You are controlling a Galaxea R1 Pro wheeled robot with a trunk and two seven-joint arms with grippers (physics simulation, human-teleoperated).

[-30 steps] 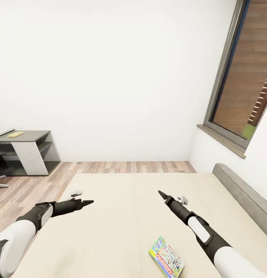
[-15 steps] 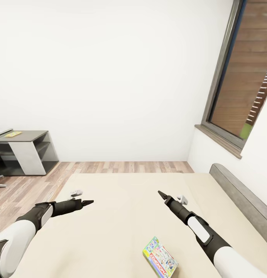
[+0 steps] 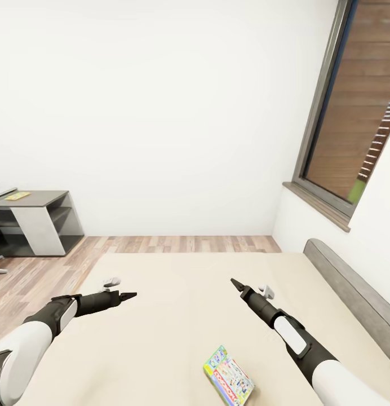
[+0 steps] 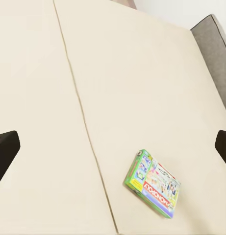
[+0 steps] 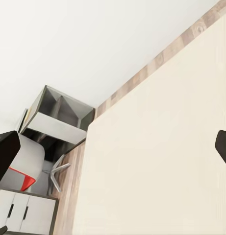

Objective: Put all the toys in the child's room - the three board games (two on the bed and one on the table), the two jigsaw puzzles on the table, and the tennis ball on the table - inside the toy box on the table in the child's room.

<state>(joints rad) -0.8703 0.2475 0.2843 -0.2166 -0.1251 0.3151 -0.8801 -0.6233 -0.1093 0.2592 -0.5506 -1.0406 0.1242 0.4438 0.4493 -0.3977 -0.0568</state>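
Observation:
One board game, the green-edged Monopoly box [image 3: 229,376], lies flat on the beige mattress of the bed [image 3: 178,316], near its front and just left of my right forearm. The left wrist view looks down on the same Monopoly box [image 4: 153,183]. My left gripper [image 3: 130,295] hovers over the bed's left part, well left of the box. My right gripper [image 3: 235,283] hangs over the bed's middle, beyond the box. Both are open and hold nothing, with fingertips [image 4: 5,152] [image 5: 5,156] far apart in the wrist views.
A dark grey cabinet [image 3: 43,217] stands at the far left wall with a small flat yellow thing [image 3: 17,195] on top. The bed's grey padded frame [image 3: 347,287] runs along the right, under a window [image 3: 358,113]. Wood floor [image 3: 189,243] lies beyond. A light grey chair with a red patch [image 5: 22,178] and pale drawer fronts [image 5: 17,215] appear in the right wrist view.
The whole head picture has slid a little to the left, so the camera has turned slightly right. Both arms keep their pose and the Monopoly box lies where it was.

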